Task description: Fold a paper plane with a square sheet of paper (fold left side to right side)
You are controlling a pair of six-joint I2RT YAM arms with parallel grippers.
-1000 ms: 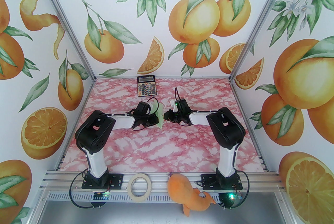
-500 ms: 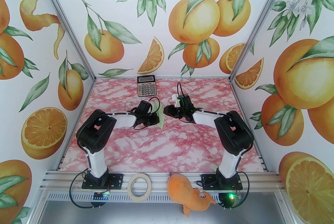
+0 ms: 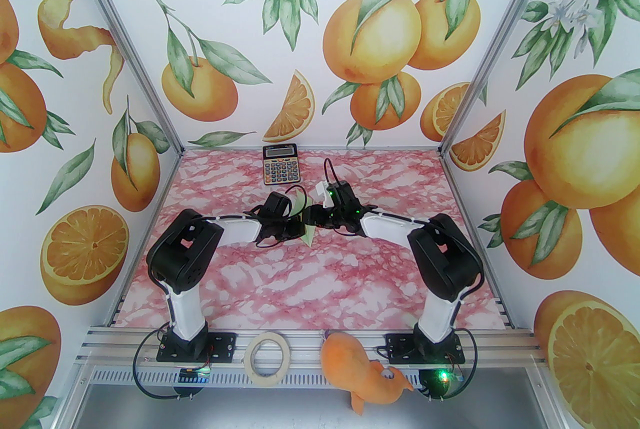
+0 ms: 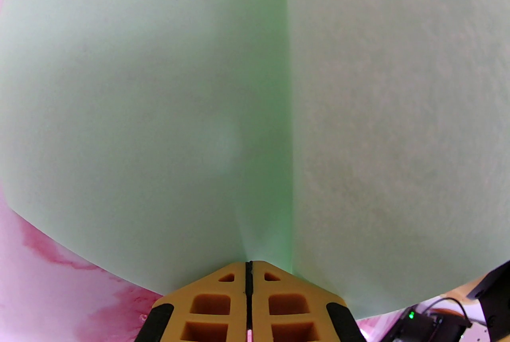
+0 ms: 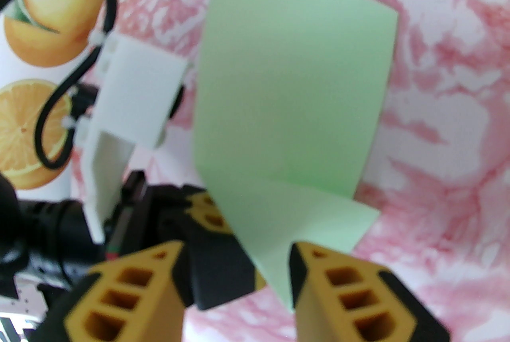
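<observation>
Paper held upright, edge seemingly offered for regrasp.
Pinched by closed left gripper; right gripper open at its edge.

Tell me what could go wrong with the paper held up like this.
The left gripper pinches the paper at one small spot, so it could slip or tear. The right gripper is open around a loose corner; closing off-line might crumple it or skew the fold.
</observation>
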